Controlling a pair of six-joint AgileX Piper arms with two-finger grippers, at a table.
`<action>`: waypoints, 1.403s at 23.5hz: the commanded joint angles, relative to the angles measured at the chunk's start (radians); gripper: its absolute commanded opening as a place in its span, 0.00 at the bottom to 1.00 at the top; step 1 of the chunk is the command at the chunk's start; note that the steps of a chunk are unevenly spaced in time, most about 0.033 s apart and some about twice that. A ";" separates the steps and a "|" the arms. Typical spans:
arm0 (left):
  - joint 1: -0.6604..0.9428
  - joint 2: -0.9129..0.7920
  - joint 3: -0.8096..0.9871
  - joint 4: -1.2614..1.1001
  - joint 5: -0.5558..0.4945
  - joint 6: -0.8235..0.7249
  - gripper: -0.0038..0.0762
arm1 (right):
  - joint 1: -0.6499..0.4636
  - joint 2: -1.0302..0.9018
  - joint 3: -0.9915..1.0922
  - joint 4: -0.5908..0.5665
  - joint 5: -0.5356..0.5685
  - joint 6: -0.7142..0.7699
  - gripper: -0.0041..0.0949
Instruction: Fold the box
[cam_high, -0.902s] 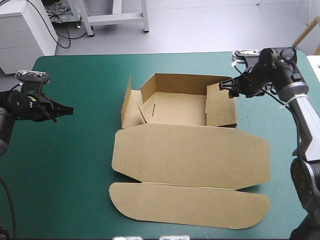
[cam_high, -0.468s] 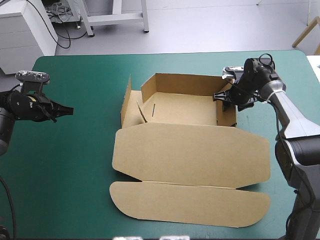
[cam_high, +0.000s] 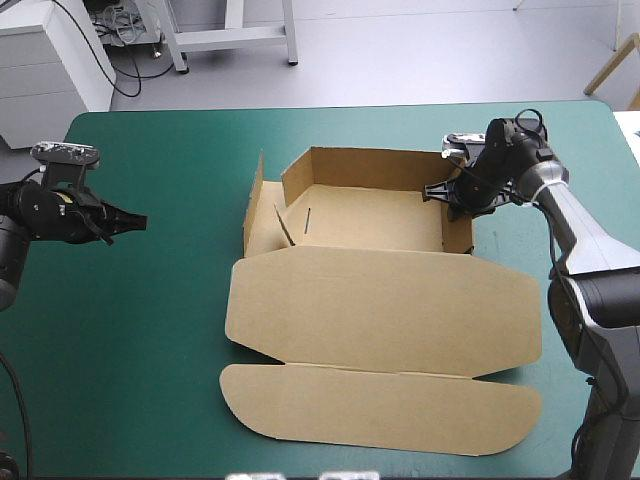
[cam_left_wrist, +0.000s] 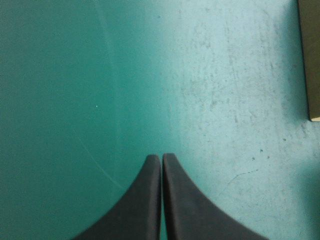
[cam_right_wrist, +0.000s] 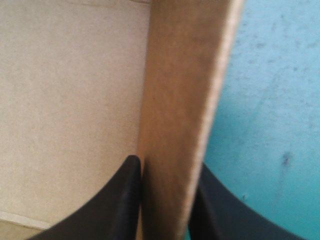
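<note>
Box (cam_high: 380, 310) sits half-formed, walls raised, lid lying flat.

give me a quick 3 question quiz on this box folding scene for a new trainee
1. Which part of the box are the right jaws closing on?
A) its right side wall
B) its far wall
C) its left side wall

2. True or false: the left jaws are holding the box's left side wall.

3. Fill in: the lid lies ___ on the teal-green cover.

Key:
1. A. The wall stands between the two black fingers.
2. False. They are shut on nothing, over bare cover, apart from the box.
3. flat
</note>
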 joint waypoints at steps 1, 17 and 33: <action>0.001 -0.028 -0.027 -0.009 -0.039 0.001 0.04 | -0.003 -0.050 -0.020 0.002 -0.014 -0.009 0.02; 0.001 -0.028 -0.027 0.032 -0.037 0.001 0.04 | -0.023 -0.086 -0.042 0.021 0.061 -0.032 0.02; 0.001 0.050 -0.027 -0.474 -0.033 0.022 0.76 | -0.053 -0.359 -0.042 0.191 0.061 -0.162 0.02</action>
